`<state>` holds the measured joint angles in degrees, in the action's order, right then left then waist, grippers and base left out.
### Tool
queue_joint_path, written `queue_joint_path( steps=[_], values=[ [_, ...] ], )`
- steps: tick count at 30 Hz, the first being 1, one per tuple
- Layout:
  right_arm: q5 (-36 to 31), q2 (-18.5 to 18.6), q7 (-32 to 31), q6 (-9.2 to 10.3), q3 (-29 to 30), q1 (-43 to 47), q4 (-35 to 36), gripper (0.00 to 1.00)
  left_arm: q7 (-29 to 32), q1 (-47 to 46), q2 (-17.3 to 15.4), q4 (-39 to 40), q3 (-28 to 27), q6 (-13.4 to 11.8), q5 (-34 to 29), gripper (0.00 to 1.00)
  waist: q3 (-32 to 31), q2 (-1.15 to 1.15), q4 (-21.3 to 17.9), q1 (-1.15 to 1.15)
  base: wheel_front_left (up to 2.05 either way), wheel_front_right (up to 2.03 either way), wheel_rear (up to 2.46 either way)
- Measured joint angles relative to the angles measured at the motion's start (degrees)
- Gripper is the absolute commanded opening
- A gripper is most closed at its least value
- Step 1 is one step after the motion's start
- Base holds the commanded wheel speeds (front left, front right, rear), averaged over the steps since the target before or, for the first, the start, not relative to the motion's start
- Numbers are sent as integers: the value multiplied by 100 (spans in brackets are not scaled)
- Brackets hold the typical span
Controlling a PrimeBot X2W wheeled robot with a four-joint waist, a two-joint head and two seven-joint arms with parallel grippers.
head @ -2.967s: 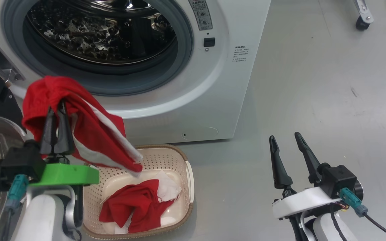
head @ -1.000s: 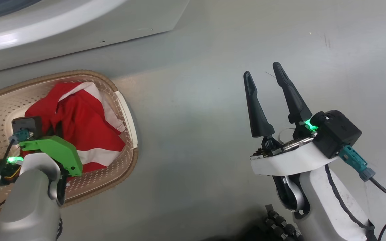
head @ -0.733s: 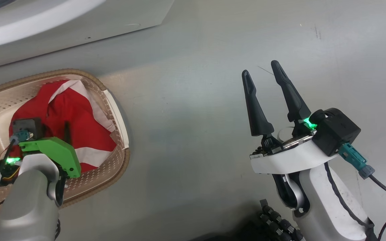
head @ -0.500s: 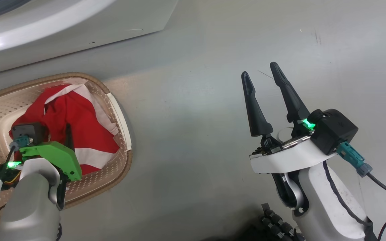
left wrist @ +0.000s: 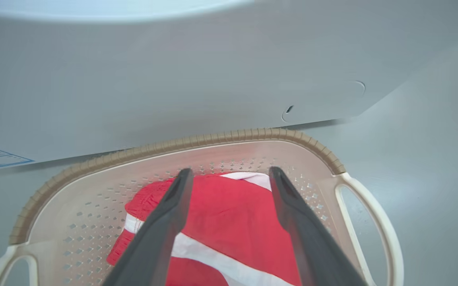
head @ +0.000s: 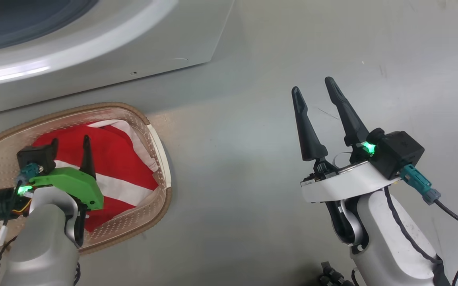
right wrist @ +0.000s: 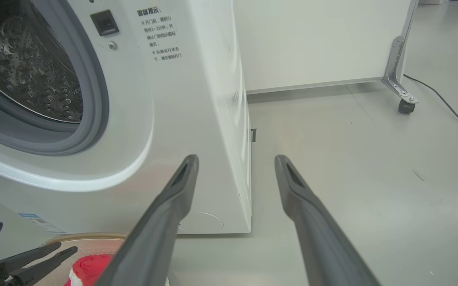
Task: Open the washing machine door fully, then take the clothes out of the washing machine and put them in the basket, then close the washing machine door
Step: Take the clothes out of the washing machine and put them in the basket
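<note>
Smooth grey floor (head: 253, 159), white wall (right wrist: 312, 39) behind. Basket (head: 105, 108) on the floor just before the washing machine (head: 94, 59), long axis along its front, red clothes (head: 121, 159) inside. Left fingers (left wrist: 163, 222) spread above clothes, empty; right fingers (head: 307, 131) spread, empty.

The head camera looked steeply down on the grey floor (head: 253, 139), the cream perforated plastic basket (head: 94, 108) at lower left. The left wrist camera sat close over that basket, facing the white front-loading washing machine (left wrist: 173, 79). The right wrist camera, low, showed both at left.
</note>
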<state>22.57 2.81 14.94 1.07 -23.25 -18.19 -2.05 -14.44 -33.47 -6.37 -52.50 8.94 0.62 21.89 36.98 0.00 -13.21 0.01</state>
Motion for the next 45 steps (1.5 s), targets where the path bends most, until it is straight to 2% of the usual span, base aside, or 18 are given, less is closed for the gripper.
queue_joint_path(
  steps=[6, 13, 23, 32, 45],
  values=[
    [-74, 0, 0, 0, 188, 61, -116, 100, -27, 68, 75, 364, -78, 0, -32, 100, -338, 0, 141, 0, 0, 0, 0],
    [-277, 1, 0, 1, 486, 310, -294, 100, -26, 194, 183, 1525, -222, -4, -257, 100, -754, 0, 390, 0, 0, 0, 0],
    [-488, 49, 0, 1, 839, 697, -387, 100, -26, 970, 347, 2516, -203, -2, -403, 100, -1480, 0, 809, -1, 0, 0, 0],
    [-559, 42, 0, -44, 911, 1029, -419, 100, -25, 1617, 360, 3087, -185, -2, -536, 100, -2064, 0, 1112, -1, 0, 0, 0],
    [-560, 20, 0, -44, 1014, 1585, -432, 100, -25, 2557, 363, 3550, -165, -37, -579, 100, -2823, 0, 1347, -1, 0, 0, 0]
  ],
)
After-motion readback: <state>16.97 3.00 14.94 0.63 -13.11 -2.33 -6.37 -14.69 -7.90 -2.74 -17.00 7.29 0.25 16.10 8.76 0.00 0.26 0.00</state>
